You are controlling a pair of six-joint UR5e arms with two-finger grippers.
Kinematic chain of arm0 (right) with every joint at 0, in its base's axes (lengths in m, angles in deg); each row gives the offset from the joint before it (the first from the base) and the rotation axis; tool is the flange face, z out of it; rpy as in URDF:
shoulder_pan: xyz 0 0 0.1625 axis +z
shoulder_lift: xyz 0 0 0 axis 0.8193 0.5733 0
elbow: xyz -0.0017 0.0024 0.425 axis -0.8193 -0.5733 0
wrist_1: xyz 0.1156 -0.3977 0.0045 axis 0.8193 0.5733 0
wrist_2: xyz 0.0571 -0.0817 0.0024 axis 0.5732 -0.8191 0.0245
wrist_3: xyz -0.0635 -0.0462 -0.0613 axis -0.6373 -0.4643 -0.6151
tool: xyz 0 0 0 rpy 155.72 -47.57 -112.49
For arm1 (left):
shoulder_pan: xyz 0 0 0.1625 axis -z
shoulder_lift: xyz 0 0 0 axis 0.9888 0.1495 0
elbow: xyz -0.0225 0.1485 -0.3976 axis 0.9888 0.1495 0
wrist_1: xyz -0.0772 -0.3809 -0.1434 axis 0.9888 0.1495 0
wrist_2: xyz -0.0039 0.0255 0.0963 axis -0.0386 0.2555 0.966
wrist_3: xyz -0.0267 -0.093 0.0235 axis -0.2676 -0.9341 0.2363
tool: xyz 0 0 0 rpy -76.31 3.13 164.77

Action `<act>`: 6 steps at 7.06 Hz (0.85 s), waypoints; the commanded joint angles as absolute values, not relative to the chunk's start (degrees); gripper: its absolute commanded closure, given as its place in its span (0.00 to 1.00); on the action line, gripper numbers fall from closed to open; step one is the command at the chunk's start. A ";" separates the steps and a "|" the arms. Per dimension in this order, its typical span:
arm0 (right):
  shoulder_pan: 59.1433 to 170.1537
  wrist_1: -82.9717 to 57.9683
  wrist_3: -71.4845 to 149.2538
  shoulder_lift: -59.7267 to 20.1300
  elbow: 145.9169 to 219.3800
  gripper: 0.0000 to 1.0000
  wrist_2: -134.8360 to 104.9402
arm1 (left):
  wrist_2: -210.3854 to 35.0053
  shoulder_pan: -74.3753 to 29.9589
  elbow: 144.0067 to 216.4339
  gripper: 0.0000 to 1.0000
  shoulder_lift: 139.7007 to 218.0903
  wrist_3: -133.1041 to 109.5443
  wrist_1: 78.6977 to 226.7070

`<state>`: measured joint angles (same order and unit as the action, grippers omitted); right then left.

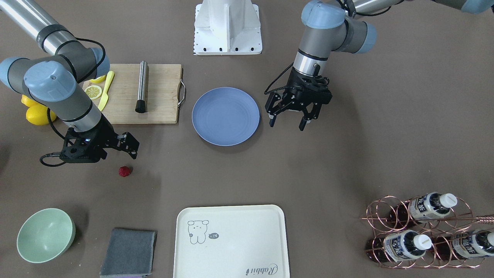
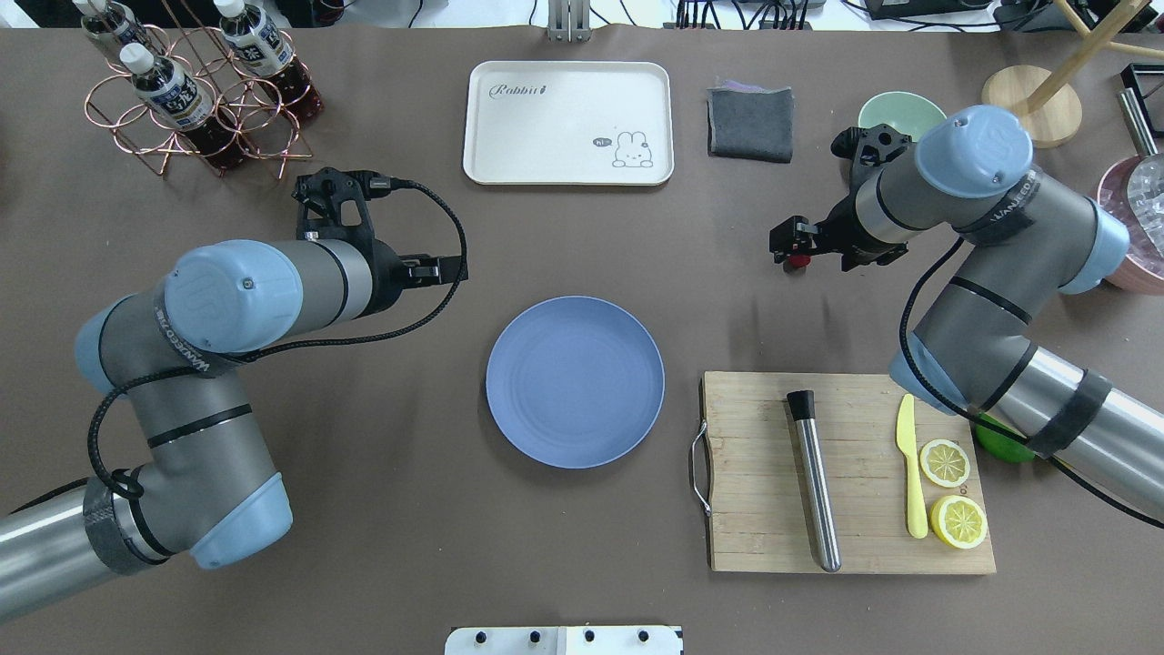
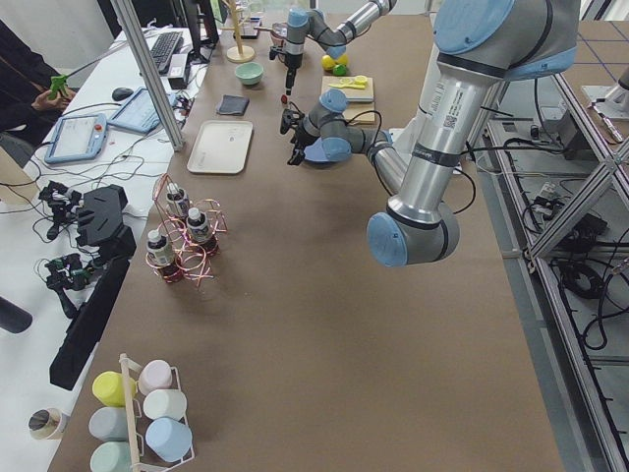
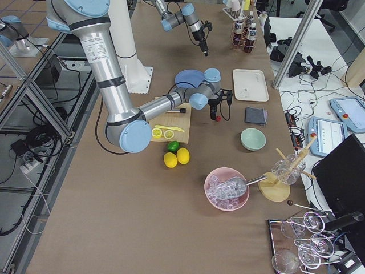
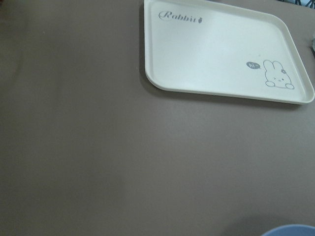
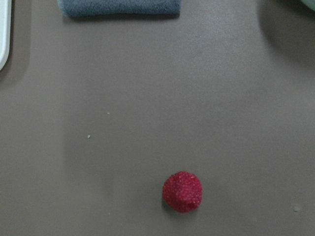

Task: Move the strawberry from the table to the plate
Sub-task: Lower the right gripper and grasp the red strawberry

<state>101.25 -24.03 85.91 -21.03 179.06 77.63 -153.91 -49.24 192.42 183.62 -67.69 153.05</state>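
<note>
I have the right tool low over the broad grey-brown bench, and the tiny dark-red bumpy strawberry lies on the bench just past its tip, on the side away from the robot's base. The two are not touching. From the front-facing camera I see this tool edge-on, and its own wrist camera shows no fingers, but its jaws stand wide apart. In that wrist view the strawberry sits alone on bare bench, low in the frame and a little right of centre. From the overhead camera the berry peeks out from under the tool.

The round matte blue-lavender plate lies flat between my two tools, well apart from the strawberry, with only its faint rings on it.

The left tool hangs just beside the plate's rim, on the side away from the right tool. Its jaws are spread wide with nothing between them.

Beyond the right tool, away from the base, lie a folded grey cloth and a mint-green bowl. A wooden cutting board lies behind the right tool, towards the base.
</note>
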 commanded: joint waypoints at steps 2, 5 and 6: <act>101.07 -24.12 85.31 -24.12 174.31 0.02 75.95 | -157.46 -45.82 192.17 0.02 183.56 -66.84 152.97; 100.55 -24.12 85.22 -24.21 172.45 0.18 75.24 | -157.83 -45.54 192.08 0.02 183.47 -66.83 153.05; 100.02 -24.03 85.14 -24.22 172.27 0.40 74.10 | -157.83 -45.46 192.43 0.02 182.78 -66.83 153.05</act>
